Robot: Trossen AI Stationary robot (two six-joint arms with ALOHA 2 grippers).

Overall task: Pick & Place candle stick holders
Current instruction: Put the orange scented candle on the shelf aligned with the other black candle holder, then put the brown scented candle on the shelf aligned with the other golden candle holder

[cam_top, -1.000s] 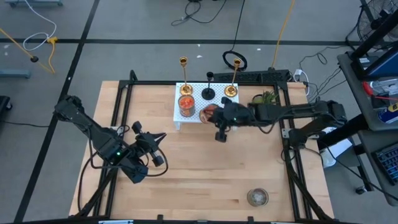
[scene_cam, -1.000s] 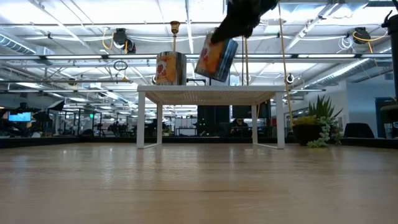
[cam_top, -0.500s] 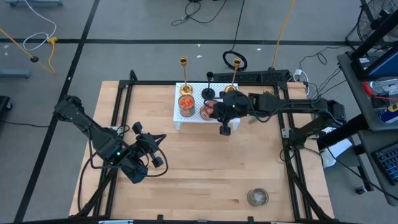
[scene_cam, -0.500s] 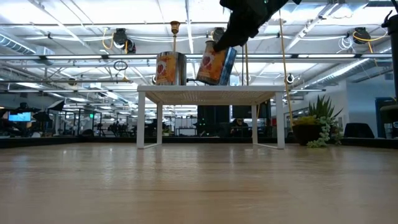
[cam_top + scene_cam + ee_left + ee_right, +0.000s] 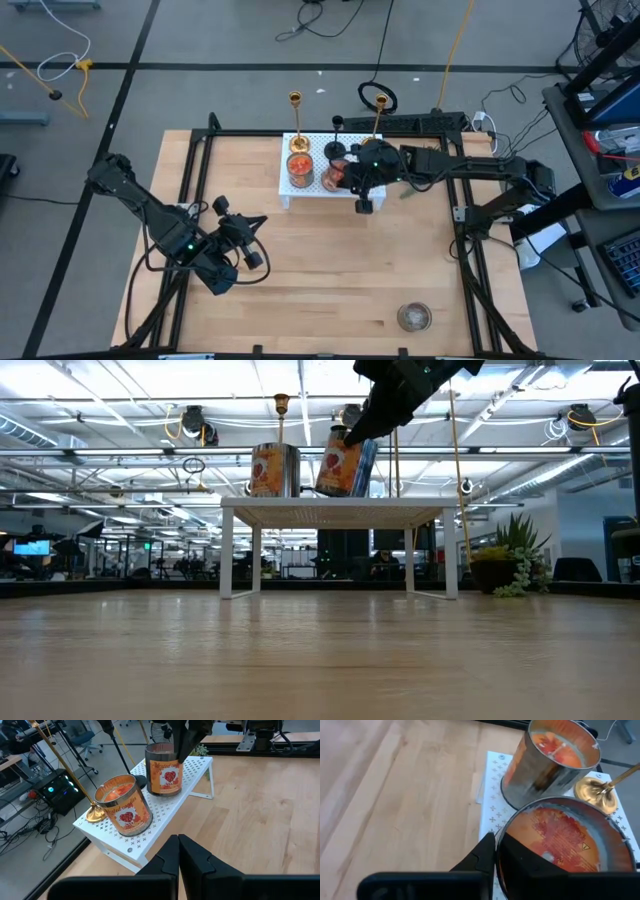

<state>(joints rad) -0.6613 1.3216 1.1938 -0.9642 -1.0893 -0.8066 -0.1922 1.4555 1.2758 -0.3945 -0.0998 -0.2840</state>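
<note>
Nearest me, a greyish clear glass cup (image 5: 413,317) sits alone at the table (image 5: 300,290) front edge. Further in, the left gripper (image 5: 255,239) hangs over bare wood, its fingers pressed together on nothing. Beyond it stands the white rack (image 5: 300,185), with one orange-red cup (image 5: 299,168) resting upright on it; just beside it the right gripper (image 5: 350,176) clamps a second orange-red cup (image 5: 343,463), slightly tilted on the rack top. At the back are a black holder (image 5: 335,146) and two gold sticks (image 5: 296,103).
</note>
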